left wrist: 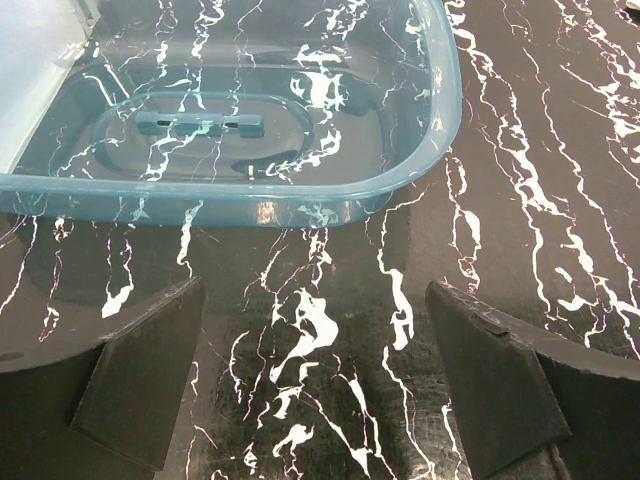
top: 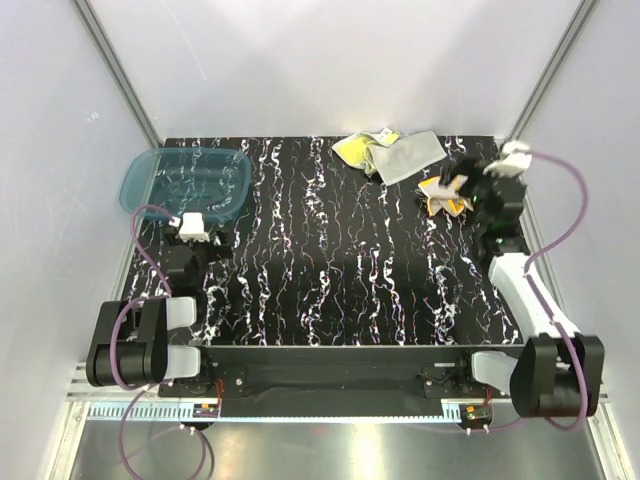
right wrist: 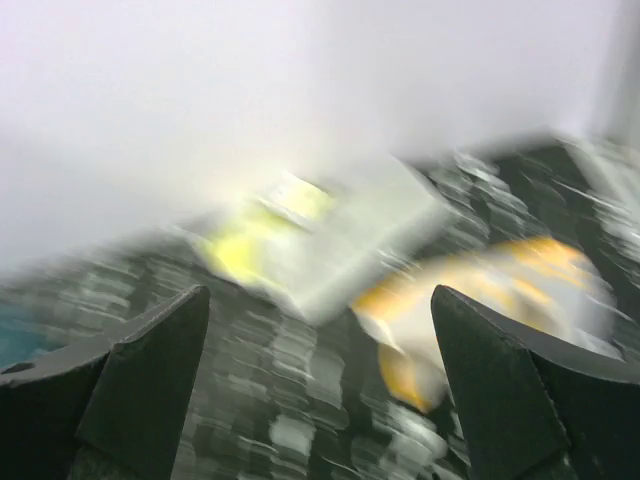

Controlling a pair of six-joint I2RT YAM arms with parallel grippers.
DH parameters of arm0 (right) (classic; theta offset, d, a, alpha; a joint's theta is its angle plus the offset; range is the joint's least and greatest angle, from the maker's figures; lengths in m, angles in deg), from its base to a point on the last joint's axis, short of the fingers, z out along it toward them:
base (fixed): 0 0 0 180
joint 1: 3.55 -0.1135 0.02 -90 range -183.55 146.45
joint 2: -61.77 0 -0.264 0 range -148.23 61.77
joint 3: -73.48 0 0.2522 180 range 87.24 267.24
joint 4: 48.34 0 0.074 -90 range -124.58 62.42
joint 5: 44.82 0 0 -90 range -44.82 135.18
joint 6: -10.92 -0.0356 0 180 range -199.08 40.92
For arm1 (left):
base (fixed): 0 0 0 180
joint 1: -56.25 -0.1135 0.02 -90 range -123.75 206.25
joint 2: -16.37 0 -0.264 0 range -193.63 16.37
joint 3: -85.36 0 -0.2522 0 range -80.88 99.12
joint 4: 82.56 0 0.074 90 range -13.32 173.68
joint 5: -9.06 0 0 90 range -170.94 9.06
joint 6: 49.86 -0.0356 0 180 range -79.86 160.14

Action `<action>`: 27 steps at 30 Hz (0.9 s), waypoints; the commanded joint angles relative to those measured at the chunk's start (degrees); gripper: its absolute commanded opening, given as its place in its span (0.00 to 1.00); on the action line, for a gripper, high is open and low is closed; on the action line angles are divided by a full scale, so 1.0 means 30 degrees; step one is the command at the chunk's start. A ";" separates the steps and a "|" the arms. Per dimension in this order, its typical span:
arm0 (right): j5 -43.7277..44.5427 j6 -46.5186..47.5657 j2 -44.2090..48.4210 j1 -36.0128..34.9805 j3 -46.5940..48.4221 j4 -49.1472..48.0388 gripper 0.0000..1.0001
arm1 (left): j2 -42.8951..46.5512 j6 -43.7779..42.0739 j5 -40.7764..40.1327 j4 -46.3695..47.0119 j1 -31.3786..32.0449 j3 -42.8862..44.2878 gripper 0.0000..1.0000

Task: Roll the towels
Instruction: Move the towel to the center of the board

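Observation:
Two towels lie crumpled at the back right of the black marbled table. The pale yellow towel [top: 392, 152] shows its grey-beige side, and the orange towel [top: 443, 196] lies just right of it. My right gripper [top: 462, 186] hovers over the orange towel, open, with nothing between its fingers. The right wrist view is blurred: the yellow towel [right wrist: 300, 240] sits ahead and the orange towel [right wrist: 480, 290] is near the right finger [right wrist: 500, 390]. My left gripper [top: 192, 228] rests open at the left, empty, with bare table between its fingers [left wrist: 140, 380].
A translucent teal plastic basin [top: 186, 182] stands at the back left, directly ahead of the left gripper, its rim [left wrist: 250, 190] close in the left wrist view. White walls enclose the table on three sides.

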 commanded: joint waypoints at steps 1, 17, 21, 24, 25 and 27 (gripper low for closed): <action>-0.5596 -0.7517 -0.0264 -0.0151 0.2904 0.4248 1.00 | 0.0053 -0.0297 -0.0065 0.1590 0.0043 0.0119 0.99; 0.2684 -0.1424 -2.0774 -0.4575 2.3791 2.1292 0.86 | 0.0053 -0.0268 -0.0064 0.1561 0.0042 0.0119 0.99; 0.3153 -0.0664 -2.2621 -0.4721 2.5112 2.1440 0.86 | 0.0053 -0.0268 -0.0064 0.1590 0.0042 0.0090 0.99; 0.3943 -0.0166 -2.3295 -0.4897 2.5463 2.1381 0.86 | 0.0024 -0.0268 -0.0094 0.1561 0.0042 0.0090 0.99; 0.4322 -0.0047 -2.3443 -0.4926 2.5522 2.1264 0.86 | 0.0052 -0.0297 -0.0065 0.1561 0.0042 0.0119 0.99; 0.4413 0.0275 -2.3910 -0.5014 2.5755 2.1117 0.86 | 0.0053 -0.0297 -0.0065 0.1561 0.0071 0.0119 0.99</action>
